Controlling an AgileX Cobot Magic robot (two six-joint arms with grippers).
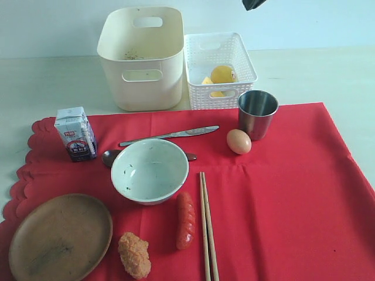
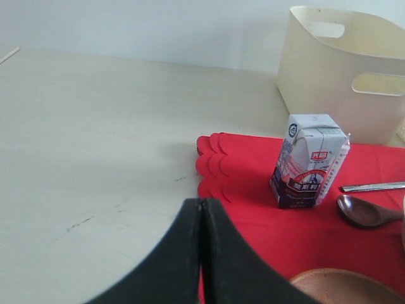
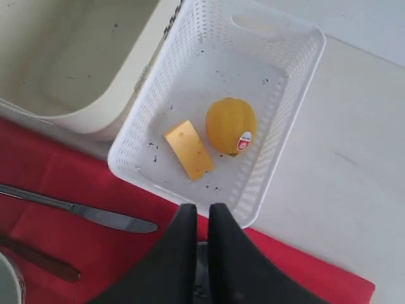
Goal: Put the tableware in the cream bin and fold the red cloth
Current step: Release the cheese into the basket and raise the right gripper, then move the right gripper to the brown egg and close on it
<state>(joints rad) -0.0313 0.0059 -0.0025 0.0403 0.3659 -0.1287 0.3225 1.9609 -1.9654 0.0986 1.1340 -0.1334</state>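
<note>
On the red cloth [image 1: 281,193] lie the speckled bowl [image 1: 149,170], wooden plate [image 1: 58,237], steel cup [image 1: 256,114], knife [image 1: 170,135], dark spoon [image 1: 111,157] and chopsticks [image 1: 206,228]. The cream bin [image 1: 114,82] stands behind the cloth, holding no tableware. My left gripper [image 2: 201,202] is shut and holds nothing, hovering off to the left and front of the cloth. My right gripper [image 3: 202,208] hangs high over the white basket's near rim, its fingers almost together with a thin slit and nothing between them. Only its tip [image 1: 255,3] shows in the exterior view.
A white lattice basket [image 1: 249,64] beside the bin holds a yellow fruit [image 3: 231,125] and a cheese wedge [image 3: 188,150]. A milk carton [image 1: 75,133], egg [image 1: 238,141], sausage [image 1: 186,219] and fried piece [image 1: 135,254] sit on the cloth among the tableware.
</note>
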